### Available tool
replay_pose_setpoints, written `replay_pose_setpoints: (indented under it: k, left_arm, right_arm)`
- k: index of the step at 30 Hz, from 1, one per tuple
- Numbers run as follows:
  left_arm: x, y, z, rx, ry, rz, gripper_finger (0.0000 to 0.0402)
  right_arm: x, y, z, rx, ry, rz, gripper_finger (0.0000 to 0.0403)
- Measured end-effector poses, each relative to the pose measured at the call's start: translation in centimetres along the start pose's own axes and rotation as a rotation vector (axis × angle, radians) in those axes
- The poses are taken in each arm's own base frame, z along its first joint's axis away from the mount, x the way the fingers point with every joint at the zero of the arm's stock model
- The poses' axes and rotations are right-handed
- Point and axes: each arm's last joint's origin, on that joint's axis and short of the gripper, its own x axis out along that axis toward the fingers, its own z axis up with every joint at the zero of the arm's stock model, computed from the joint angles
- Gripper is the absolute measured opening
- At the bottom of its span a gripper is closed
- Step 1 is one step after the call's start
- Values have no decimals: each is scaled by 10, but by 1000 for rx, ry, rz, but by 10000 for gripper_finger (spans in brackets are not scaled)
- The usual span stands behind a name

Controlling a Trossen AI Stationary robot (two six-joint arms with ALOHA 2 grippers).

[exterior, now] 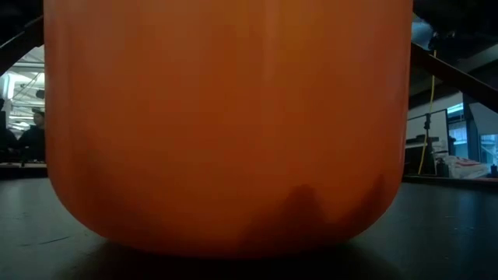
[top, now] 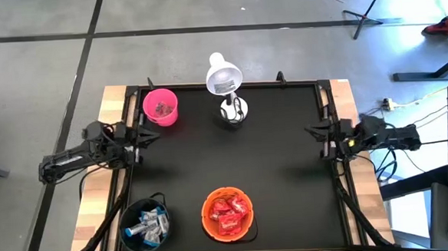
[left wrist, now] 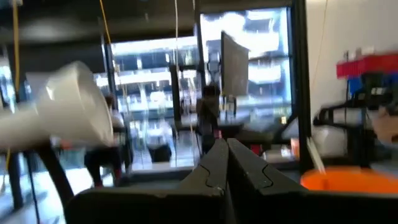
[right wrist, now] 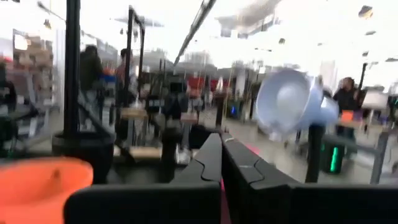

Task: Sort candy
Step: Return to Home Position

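Observation:
Red candy (top: 228, 213) fills the orange bowl (top: 207, 219) at the table's near edge. Blue-and-white candy (top: 148, 225) lies in the dark bowl (top: 127, 217) left of it. A few pinkish pieces (top: 162, 108) sit in the pink cup (top: 149, 115) at the far left. My left gripper (top: 140, 139) rests shut at the table's left edge, and its fingers (left wrist: 225, 163) meet in the left wrist view. My right gripper (top: 319, 131) rests shut at the right edge, its fingers (right wrist: 222, 160) together in the right wrist view. Only the left one is near any candy.
A white desk lamp (top: 224, 75) stands on its base (top: 233, 110) at the far middle of the black mat (top: 287, 160). The orange bowl's wall (exterior: 226, 124) fills the low view. People show in the room beyond (right wrist: 90, 62).

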Motion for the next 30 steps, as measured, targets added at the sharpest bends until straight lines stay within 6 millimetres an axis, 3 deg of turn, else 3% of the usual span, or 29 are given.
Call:
replay_pose_setpoints:
  k: [4,7,30]
  left_arm:
    - [1,0,-13,-17,39,-4,0]
    - [1,-1,-17,-31,46,-32,0]
    - [1,-1,-14,-11,3,-37,0]
  right_arm:
    - [2,4,-23,18,59,3,0]
    - [2,6,-29,48,70,19,0]
    - [3,6,-28,122,57,31,7]
